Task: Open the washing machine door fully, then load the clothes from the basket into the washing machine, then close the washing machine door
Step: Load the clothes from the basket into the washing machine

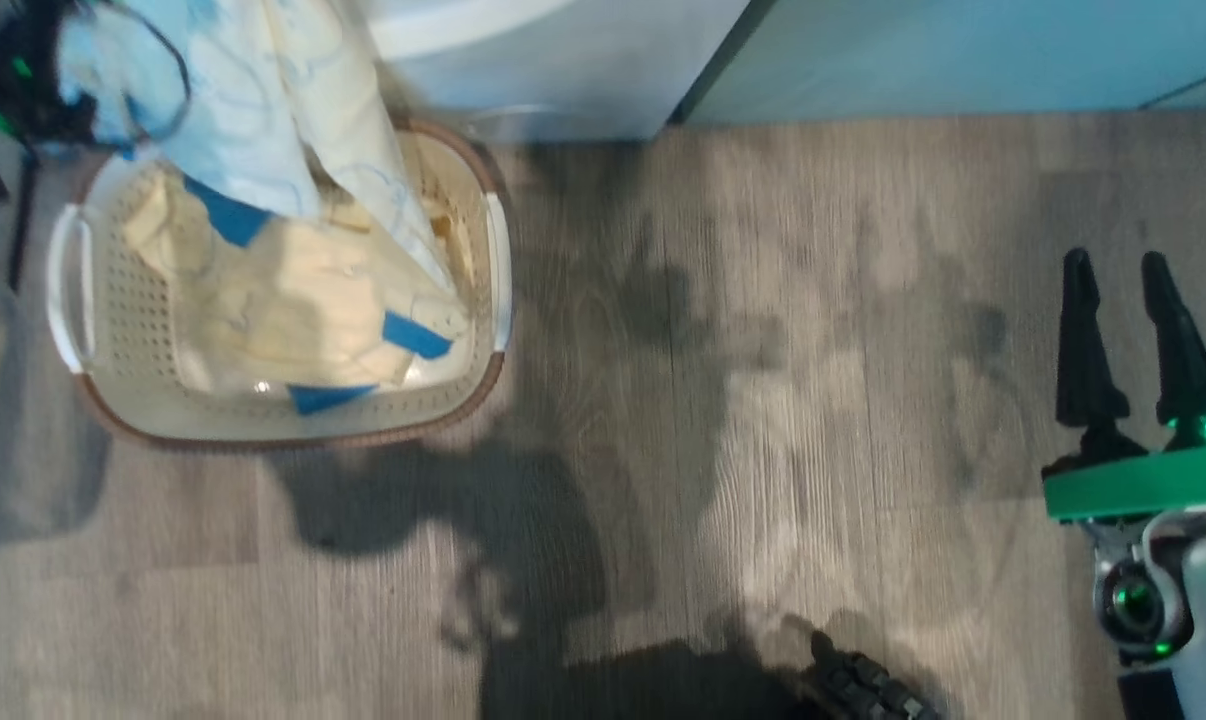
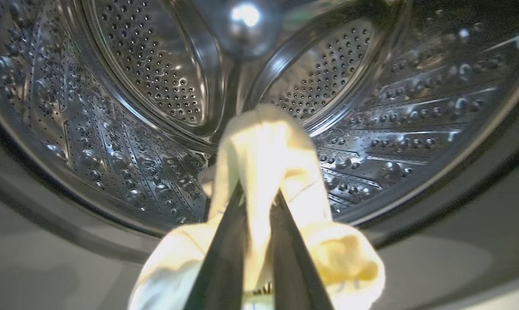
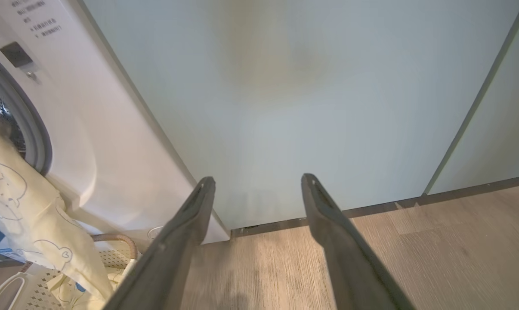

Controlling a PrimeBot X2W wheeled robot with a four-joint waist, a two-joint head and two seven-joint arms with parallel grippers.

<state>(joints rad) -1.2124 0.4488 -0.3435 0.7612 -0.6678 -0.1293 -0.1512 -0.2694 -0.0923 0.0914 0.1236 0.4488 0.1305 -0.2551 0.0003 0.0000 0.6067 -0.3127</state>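
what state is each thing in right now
left gripper, shut on garment
right gripper, open, empty
washing machine, opening uncovered, visible drum bare
basket, upright on floor, clothes inside
garment, lifted to the drum mouth, tail hanging down to the basket

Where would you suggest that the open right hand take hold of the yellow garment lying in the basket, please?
I'd pinch the bunched fold at the middle of the yellow garment, coming straight down from above: the walls of the basket close off its sides, and the cloth heaps upward there, beside the hanging garment.
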